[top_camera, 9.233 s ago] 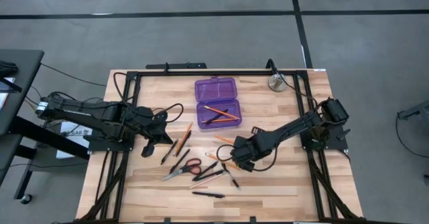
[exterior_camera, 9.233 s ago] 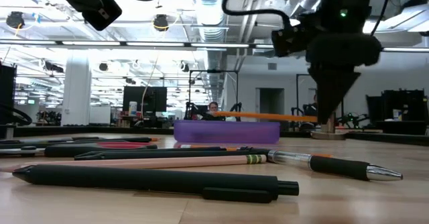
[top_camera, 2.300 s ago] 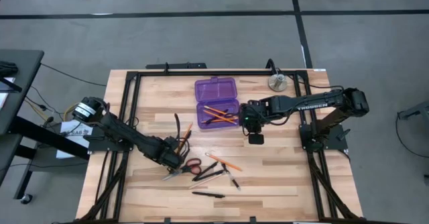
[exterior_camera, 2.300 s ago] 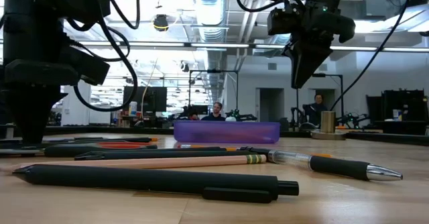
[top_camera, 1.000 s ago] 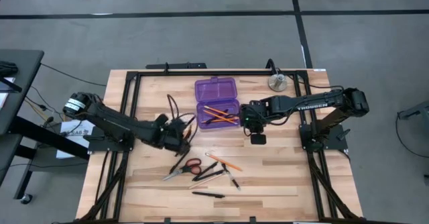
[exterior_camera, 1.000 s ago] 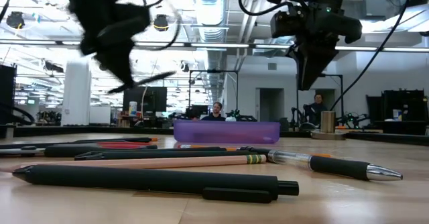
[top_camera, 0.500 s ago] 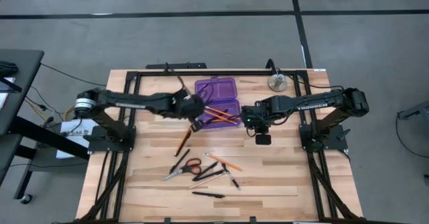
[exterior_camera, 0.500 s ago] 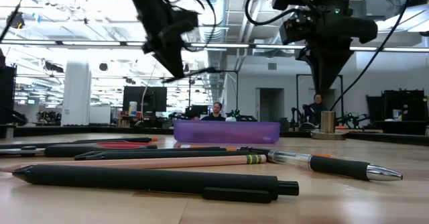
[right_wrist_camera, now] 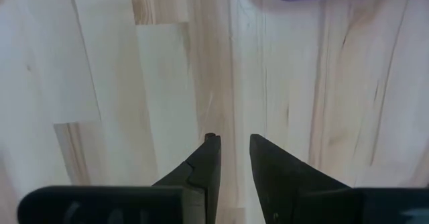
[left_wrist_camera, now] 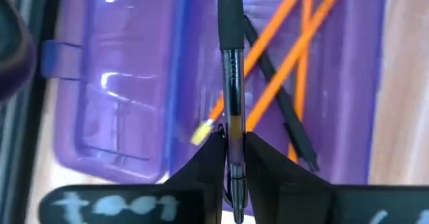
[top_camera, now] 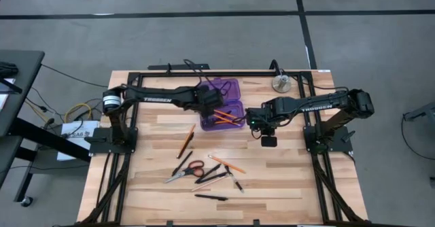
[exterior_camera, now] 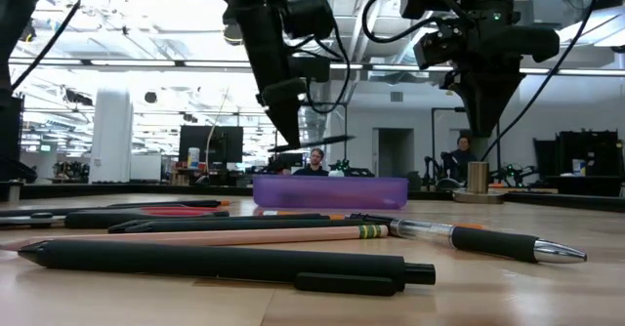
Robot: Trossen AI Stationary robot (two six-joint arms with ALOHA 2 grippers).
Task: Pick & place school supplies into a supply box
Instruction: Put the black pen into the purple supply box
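One small see-through purple plastic pencil case is seen on the wooden table, near the far edge, with its lid laid open behind it. Inside the case, three thin orange pencils and one slim black pen are seen, crossing each other.

Another slim black pen with a clear barrel is held by the left gripper. It is pinched tight between the two dark fingers and sticks straight out past their tips. The pen is held in the air right above the open case, lying level, as is seen in the low view.

The right gripper is kept over bare wood just beside the right end of the case. Its fingers are a little apart, and nothing is held between them.

More supplies are left on the near half of the table. One pair of red-handled scissors is seen there. One orange pencil lies nearer the case, with a black pen right beside it. Another orange pencil lies to the right of the scissors. About four dark pens lie around the scissors, and one more black pen lies alone by the near edge.

One round silver metal disc is seen at the far right corner of the table.
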